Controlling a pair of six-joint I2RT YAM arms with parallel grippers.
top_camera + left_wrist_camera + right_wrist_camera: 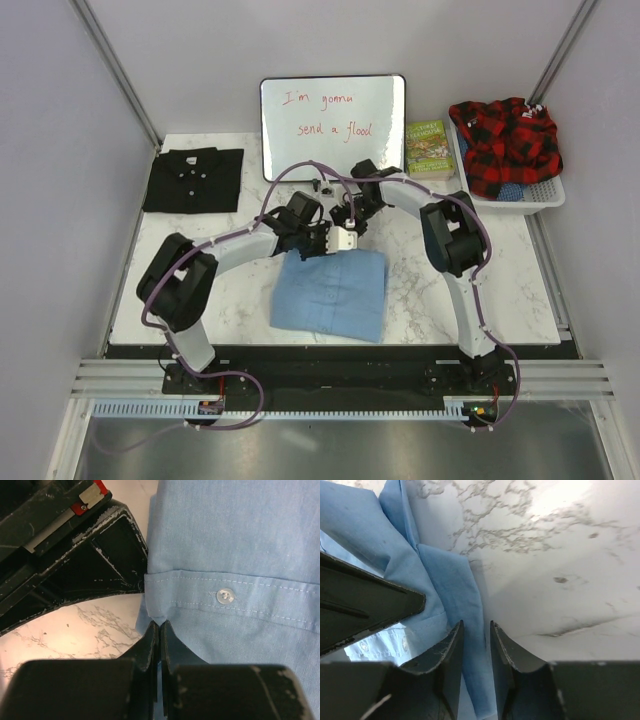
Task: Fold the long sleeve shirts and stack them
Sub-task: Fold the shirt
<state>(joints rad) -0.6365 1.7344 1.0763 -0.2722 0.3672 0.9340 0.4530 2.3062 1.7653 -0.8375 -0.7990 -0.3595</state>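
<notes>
The light blue long sleeve shirt (332, 292) lies folded on the marble table, in front of both arms. My left gripper (312, 248) sits at its far edge, shut on the hem (160, 623) near a white button (226, 596). My right gripper (347, 236) is right beside it, and its jaws (476, 624) are opening, partly apart, at the same blue shirt (470, 595). The black long sleeve shirt (193, 178) lies folded flat at the back left, away from both grippers.
A whiteboard (333, 127) with red writing leans at the back centre. A green book (428, 148) lies to its right. A white basket (545, 190) at the back right holds a red plaid garment (505, 140). Grey walls close in both sides.
</notes>
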